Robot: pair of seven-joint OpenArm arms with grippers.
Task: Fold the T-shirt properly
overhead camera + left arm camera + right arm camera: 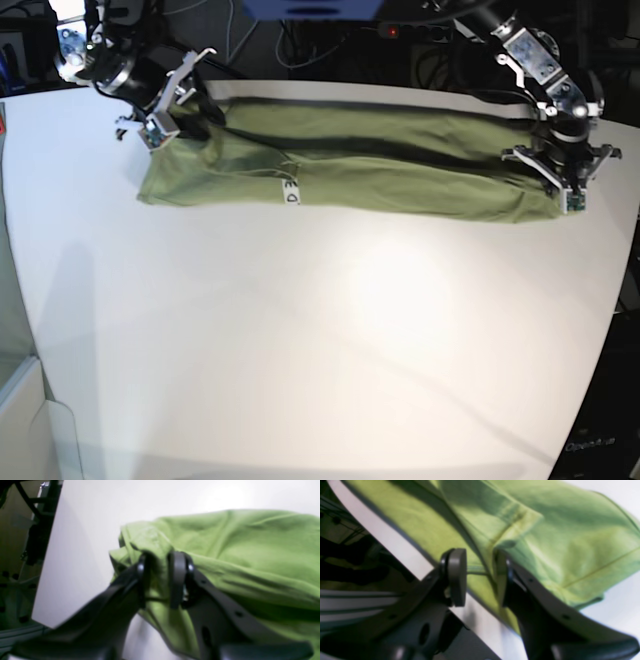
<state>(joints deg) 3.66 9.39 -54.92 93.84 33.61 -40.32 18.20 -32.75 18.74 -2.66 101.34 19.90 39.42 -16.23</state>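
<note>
The olive-green T-shirt (380, 165) lies as one long folded band across the far part of the white table (320, 340), with a small white label (290, 190) showing at its front edge. My left gripper (562, 190) is at the band's right end. In the left wrist view this gripper (160, 580) is shut on a bunched fold of the T-shirt (250, 555). My right gripper (165, 125) sits at the band's left end. In the right wrist view it (480, 577) is open, with a fold of the T-shirt (557, 542) resting against one finger (505, 580).
The table's edge (402, 550) runs close under my right gripper, with dark framing beyond it. Another table edge (47, 580) lies right of my left gripper. Cables and dark equipment (330, 20) stand behind the table.
</note>
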